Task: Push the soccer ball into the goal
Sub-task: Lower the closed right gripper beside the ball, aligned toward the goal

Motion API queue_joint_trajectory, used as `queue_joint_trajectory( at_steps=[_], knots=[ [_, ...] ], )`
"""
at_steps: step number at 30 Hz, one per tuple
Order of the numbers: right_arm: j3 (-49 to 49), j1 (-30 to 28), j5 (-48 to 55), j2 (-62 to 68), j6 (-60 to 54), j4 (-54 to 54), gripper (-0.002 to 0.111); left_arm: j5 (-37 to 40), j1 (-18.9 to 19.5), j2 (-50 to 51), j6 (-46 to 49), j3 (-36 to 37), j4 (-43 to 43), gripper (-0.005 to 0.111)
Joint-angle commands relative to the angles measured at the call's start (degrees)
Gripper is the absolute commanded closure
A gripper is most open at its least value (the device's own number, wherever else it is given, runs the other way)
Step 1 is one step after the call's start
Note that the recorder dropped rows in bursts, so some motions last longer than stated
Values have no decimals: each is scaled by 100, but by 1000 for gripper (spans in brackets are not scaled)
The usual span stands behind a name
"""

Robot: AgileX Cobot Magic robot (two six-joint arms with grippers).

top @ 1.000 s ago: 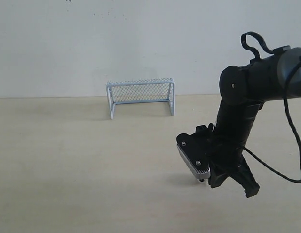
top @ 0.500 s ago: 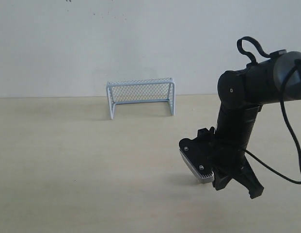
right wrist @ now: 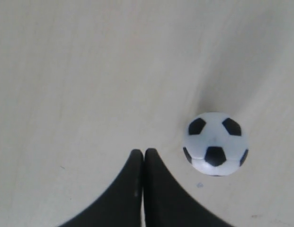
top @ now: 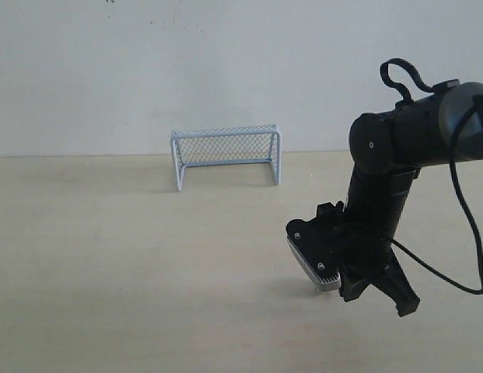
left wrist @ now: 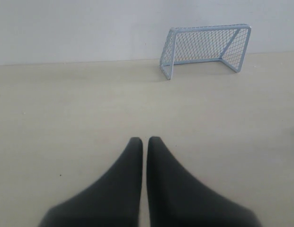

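Observation:
The soccer ball [right wrist: 215, 144], white with black patches, rests on the pale tabletop in the right wrist view. It lies just to one side of my right gripper [right wrist: 143, 151], apart from it by a small gap. That gripper is shut with nothing between its fingers. In the exterior view the right gripper [top: 406, 305] points down at the table on the right, and the arm hides the ball. The goal [top: 225, 148] stands at the back by the wall, mouth towards the front. My left gripper [left wrist: 145, 139] is shut and empty, well above the table, with the goal [left wrist: 206, 49] far ahead.
A pale wooden tabletop [top: 109, 256] runs back to a plain white wall [top: 225, 62]. A black cable [top: 467, 233] loops off the right arm. The left arm does not show in the exterior view.
The right arm shifted slightly right and lower a second ago, then barely moved. The goal has stayed put.

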Motion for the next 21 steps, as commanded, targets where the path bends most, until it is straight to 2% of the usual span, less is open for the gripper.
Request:
queue_joint_trajectory(
  at_steps=[1, 21],
  knots=[
    [-16, -2, -187, -2, 22, -22, 108, -20, 22, -18, 30, 17, 10, 102],
    [-16, -2, 296, -2, 92, -45, 108, -20, 22, -18, 30, 17, 10, 102]
  ],
)
